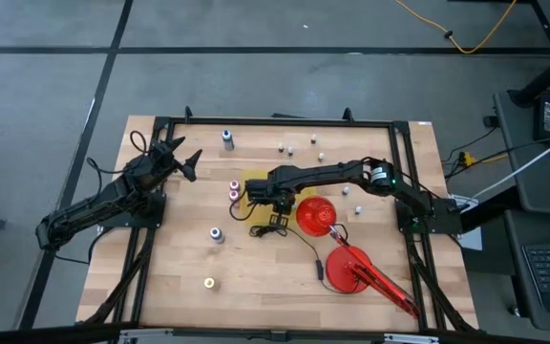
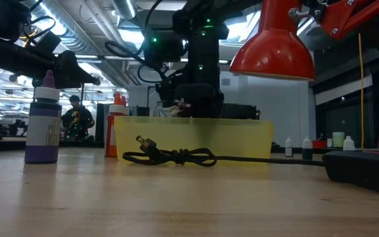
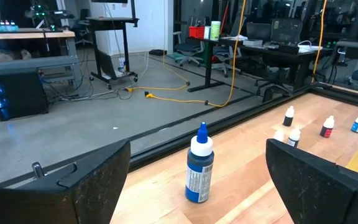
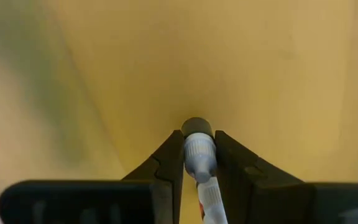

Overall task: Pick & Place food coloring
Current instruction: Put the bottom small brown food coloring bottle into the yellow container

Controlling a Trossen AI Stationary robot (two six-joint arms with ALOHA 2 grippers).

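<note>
My right gripper (image 4: 197, 142) is down in the yellow tray (image 1: 248, 183), shut on a small food coloring bottle (image 4: 199, 155) with a grey cap; in the low view it stands behind the tray's wall (image 2: 196, 137). My left gripper (image 1: 185, 162) waits open near the table's left far part, facing a blue bottle (image 3: 199, 167) that stands upright on its base. Other food coloring bottles stand about the table: several tiny ones (image 1: 291, 149) by the far edge, two pink-topped ones (image 1: 234, 189) beside the tray, a purple one (image 1: 216, 234), and a yellow one (image 1: 208, 283). My right gripper pinches the bottle between its two fingers (image 4: 169, 163) at the grey cap and neck (image 4: 197, 160). It comes from above, pointing down into the tray. The bottle lies along the fingers, dark body toward the tray floor and cap end pointing back up between them.
A red lamp lies right of the tray, shade (image 1: 316, 215) close to my right arm, base (image 1: 351, 269) nearer the near right corner. Its black cord (image 1: 271, 227) is bundled against the tray's near side. A black frame (image 1: 275, 122) rims the table.
</note>
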